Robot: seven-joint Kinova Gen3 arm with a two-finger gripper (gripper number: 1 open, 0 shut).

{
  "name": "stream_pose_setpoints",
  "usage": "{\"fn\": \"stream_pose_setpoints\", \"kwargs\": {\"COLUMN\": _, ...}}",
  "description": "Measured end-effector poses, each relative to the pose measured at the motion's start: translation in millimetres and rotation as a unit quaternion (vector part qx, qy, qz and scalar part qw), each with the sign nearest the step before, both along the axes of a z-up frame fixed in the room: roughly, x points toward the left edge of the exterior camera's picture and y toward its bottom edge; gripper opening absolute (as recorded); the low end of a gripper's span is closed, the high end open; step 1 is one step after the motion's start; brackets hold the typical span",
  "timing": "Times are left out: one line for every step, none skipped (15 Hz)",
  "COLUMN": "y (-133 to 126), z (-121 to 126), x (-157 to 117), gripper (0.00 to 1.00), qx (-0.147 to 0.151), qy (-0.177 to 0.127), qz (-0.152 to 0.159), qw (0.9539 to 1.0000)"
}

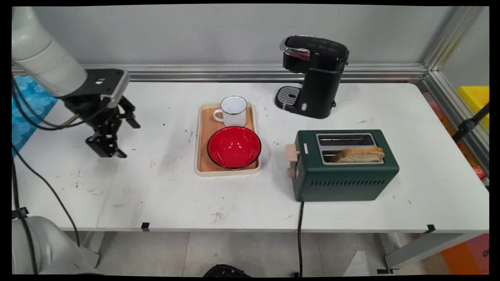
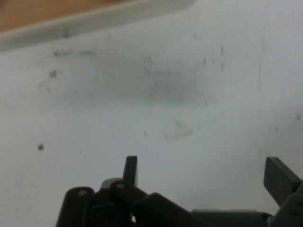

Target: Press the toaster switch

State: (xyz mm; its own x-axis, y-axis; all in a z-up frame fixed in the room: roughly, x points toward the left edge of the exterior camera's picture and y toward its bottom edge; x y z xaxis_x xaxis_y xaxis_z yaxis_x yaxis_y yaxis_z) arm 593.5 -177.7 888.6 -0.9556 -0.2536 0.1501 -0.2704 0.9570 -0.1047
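- The gripper (image 1: 117, 142) hangs over the bare left part of the white bench (image 1: 156, 195), fingers (image 2: 279, 177) spread wide apart and holding nothing.
- Nearest to it on the right is the wooden tray (image 1: 205, 132), well apart; its pale rim shows at the hand view's top.
- On the tray, a white mug (image 1: 233, 110) stands behind a red bowl (image 1: 233, 147).
- Farther right: a green toaster (image 1: 343, 171) with a bread slice (image 1: 359, 155) in its near slot, and a black coffee machine (image 1: 314, 76) behind.
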Motion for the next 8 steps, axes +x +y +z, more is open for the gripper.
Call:
{"fn": "stream_pose_setpoints", "kwargs": {"y": -5, "z": 4, "x": -8, "gripper": 1.00, "qx": -0.001, "qy": 0.007, "qz": 0.001, "qw": 1.0000}}
{"fn": "stream_pose_setpoints", "kwargs": {"y": -9, "z": 7, "x": -15, "gripper": 1.00, "qx": -0.001, "qy": 0.013, "qz": 0.002, "qw": 0.9999}}
{"fn": "stream_pose_setpoints", "kwargs": {"y": -14, "z": 12, "x": -24, "gripper": 1.00, "qx": -0.002, "qy": 0.020, "qz": 0.002, "qw": 0.9998}}
{"fn": "stream_pose_setpoints", "kwargs": {"y": -19, "z": 18, "x": -35, "gripper": 1.00, "qx": -0.004, "qy": 0.029, "qz": 0.003, "qw": 0.9996}}
{"fn": "stream_pose_setpoints", "kwargs": {"y": -24, "z": 23, "x": -44, "gripper": 1.00, "qx": -0.006, "qy": 0.037, "qz": 0.003, "qw": 0.9993}}
{"fn": "stream_pose_setpoints", "kwargs": {"y": -30, "z": 29, "x": -56, "gripper": 1.00, "qx": -0.009, "qy": 0.047, "qz": 0.003, "qw": 0.9989}}
{"fn": "stream_pose_setpoints", "kwargs": {"y": -35, "z": 35, "x": -66, "gripper": 1.00, "qx": -0.013, "qy": 0.056, "qz": 0.004, "qw": 0.9984}}
{"fn": "stream_pose_setpoints", "kwargs": {"y": -41, "z": 41, "x": -78, "gripper": 1.00, "qx": -0.017, "qy": 0.066, "qz": 0.005, "qw": 0.9977}}
